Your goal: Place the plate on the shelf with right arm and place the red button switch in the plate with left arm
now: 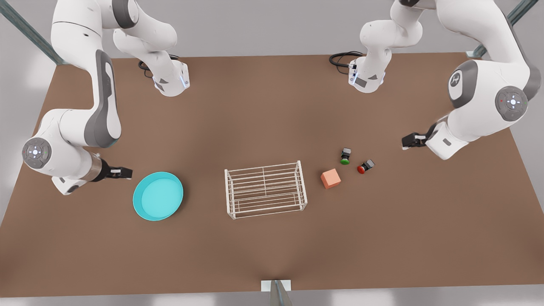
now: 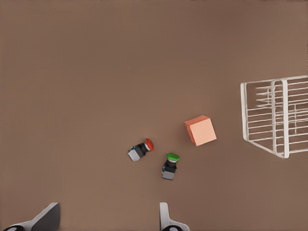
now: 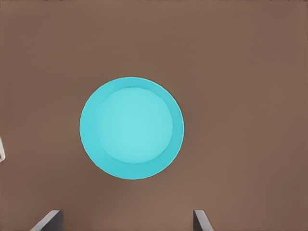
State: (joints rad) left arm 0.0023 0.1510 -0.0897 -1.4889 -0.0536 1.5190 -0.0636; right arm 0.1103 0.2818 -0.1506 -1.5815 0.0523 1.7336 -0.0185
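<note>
Brown surface (image 1: 272,255) carries all items. Both arms hover off it, nothing held.

Right gripper (image 1: 121,172) sits at the front view's left, just beside the plate (image 1: 158,196); fingertips (image 3: 48,220) stand wide apart at the frame edge in its wrist view, jaws empty. Left gripper (image 1: 410,140) sits at the front view's right, near the switches; jaws likewise apart, fingers (image 2: 45,219) spread, nothing between them.

Shelf (image 1: 265,189): white wire rack, upright, mid-surface, between plate and cube.

Plate: turquoise, lying flat, well apart from the shelf. Judged rigid, light, smooth; the low rim is the only purchase, so a pinch across the rim edge looks best; slip risk if tilted.

Salmon cube (image 1: 330,178): just beside the shelf, not wanted.

Red button switch (image 1: 365,166): on its side, near the green button switch (image 1: 345,156), apart from it. Judged tiny, hard, prone to rolling; grip across the dark body, not the cap.
</note>
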